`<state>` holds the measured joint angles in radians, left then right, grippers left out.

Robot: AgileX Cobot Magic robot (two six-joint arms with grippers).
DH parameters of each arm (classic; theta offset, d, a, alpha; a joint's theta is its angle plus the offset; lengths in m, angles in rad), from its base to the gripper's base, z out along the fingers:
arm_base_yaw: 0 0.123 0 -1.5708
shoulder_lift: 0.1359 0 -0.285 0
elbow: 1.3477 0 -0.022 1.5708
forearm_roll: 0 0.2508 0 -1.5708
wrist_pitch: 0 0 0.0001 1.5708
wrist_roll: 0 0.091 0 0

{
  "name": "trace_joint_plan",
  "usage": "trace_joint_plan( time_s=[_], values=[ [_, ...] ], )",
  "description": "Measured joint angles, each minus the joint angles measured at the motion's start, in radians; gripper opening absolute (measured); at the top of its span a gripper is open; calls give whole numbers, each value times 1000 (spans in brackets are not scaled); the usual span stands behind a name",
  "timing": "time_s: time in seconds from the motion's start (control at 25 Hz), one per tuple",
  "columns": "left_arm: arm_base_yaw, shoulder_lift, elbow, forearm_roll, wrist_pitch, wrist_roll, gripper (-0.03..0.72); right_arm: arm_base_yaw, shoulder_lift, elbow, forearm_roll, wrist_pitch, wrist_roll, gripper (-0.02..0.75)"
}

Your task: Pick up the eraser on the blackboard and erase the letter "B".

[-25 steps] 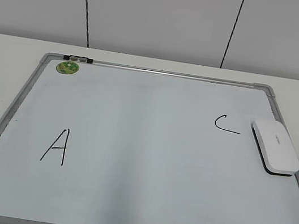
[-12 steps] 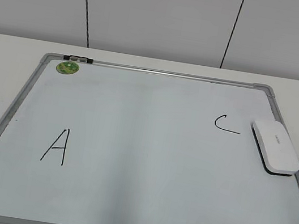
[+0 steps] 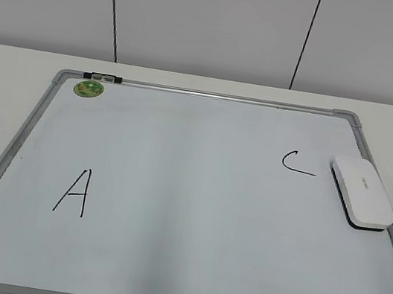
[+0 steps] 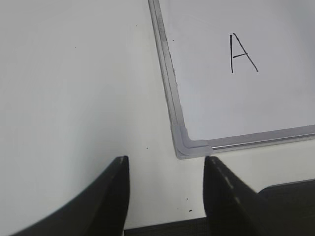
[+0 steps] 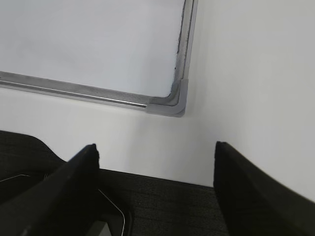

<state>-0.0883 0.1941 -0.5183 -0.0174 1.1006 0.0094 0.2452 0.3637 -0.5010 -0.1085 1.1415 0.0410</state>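
Nearest to you, both arms sit back off the board at the table's near edge. Your left gripper has its two dark fingers spread apart with nothing between them, hanging over bare table just outside the near-left corner piece of the blackboard. Your right gripper is likewise wide apart and empty, poised off the near-right corner piece of the frame. Neither gripper shows in the exterior view.

Moving up the board, the large black "A" stands on the left half, and your left wrist camera catches it too. The middle of the white surface carries no stroke that can be made out; the letter "B" cannot be found in any view.

Further back on the right, the eraser lies flat on the board, white top up, its long side running at a slant, its near-right end at the right frame rail. The "C" sits just to its left, apart from it. At the far-left corner the round green magnet rests by the top rail, beside a small dark clip on the frame.

Compared with the two earlier exterior pictures, nothing differs: eraser, magnet and both letters lie where they were, and no arm has entered that view.
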Motion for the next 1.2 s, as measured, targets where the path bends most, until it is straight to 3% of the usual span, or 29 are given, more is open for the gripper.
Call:
trace_joint_plan(
  time_s=[0.24,0.76,1.2],
  values=[
    [4,-22,0,0,0,0,354,-9,-14,0,0,0,0,537],
    [103,-170,0,0,0,0,295,-188,-313,2,0,0,0,536],
    [105,-178,0,0,0,0,254,-200,-380,2,-6,3,0,536]
  ],
)
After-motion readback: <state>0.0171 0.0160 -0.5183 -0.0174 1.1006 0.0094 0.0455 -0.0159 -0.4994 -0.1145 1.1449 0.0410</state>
